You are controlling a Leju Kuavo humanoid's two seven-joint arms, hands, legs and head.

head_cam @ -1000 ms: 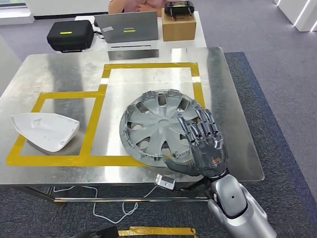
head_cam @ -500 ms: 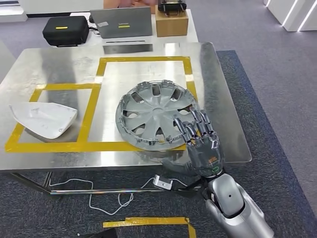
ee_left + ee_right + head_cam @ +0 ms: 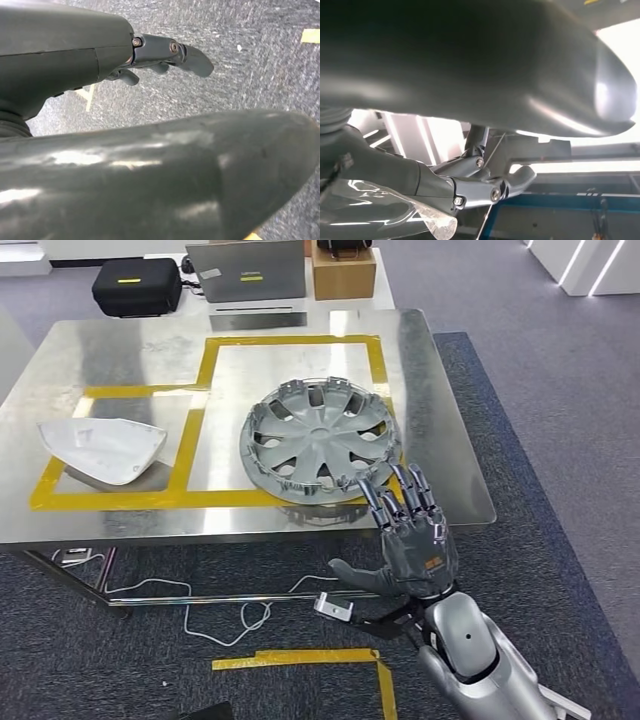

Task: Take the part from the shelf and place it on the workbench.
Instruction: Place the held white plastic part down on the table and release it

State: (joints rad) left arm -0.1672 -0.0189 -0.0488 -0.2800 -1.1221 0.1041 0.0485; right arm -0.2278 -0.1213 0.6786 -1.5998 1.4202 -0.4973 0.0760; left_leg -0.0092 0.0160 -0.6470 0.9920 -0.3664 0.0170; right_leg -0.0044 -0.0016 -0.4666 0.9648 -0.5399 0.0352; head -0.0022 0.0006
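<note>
a grey hubcap [image 3: 321, 441] lies flat on the metal worktop [image 3: 445, 430], inside its yellow tape outline [image 3: 198, 390]. my right hand [image 3: 411, 540] hangs just off the worktop's near edge, beside the hubcap, fingers [image 3: 407, 490] spread and released, holding nothing. a white cover [image 3: 102, 450] rests further along the worktop. my left hand [image 3: 113, 55] hangs over carpet, fingers loose.

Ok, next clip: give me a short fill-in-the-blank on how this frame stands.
1. The hubcap lies on the metal ____.
2. The right hand, off the table's near edge, holds ____.
3. The white cover lies inside the smaller outline of ____ tape.

Missing words: workbench; nothing; yellow
</note>
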